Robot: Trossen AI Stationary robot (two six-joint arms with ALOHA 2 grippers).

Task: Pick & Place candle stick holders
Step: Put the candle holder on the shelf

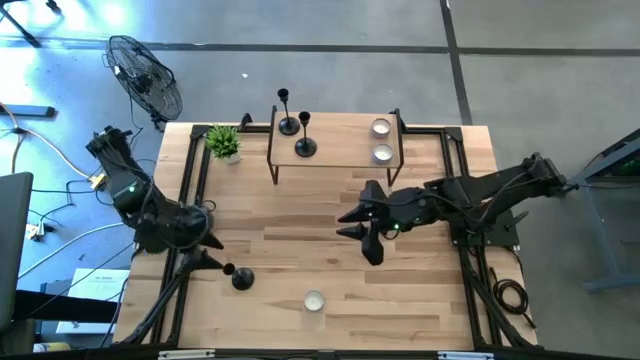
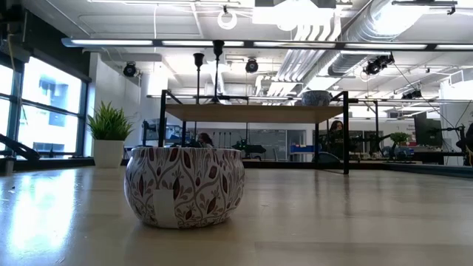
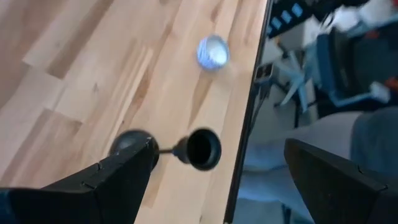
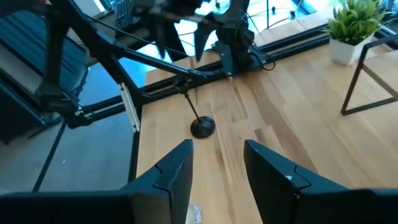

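Two black candle stick holders [image 1: 288, 125] [image 1: 305, 147] stand on a small raised shelf [image 1: 335, 150] at the table's far middle, beside two tealight cups [image 1: 381, 127] [image 1: 382, 153]. A third holder [image 1: 242, 278] stands upright on its round base at the near left. My left gripper [image 1: 212, 255] is open just left of it. In the left wrist view the holder's top [image 3: 202, 149] lies between the spread fingers, which are clear of it. A third tealight cup [image 1: 314, 301] sits near the front edge. My right gripper [image 1: 362, 226] is open and empty over the table's middle.
A small potted plant [image 1: 224, 142] stands at the far left, beside the shelf's left legs. Black rails [image 1: 190, 170] run along the table's left and right sides. Bare wood [image 1: 300, 220] lies between the two grippers. A fan [image 1: 145, 75] stands on the floor beyond the far left corner.
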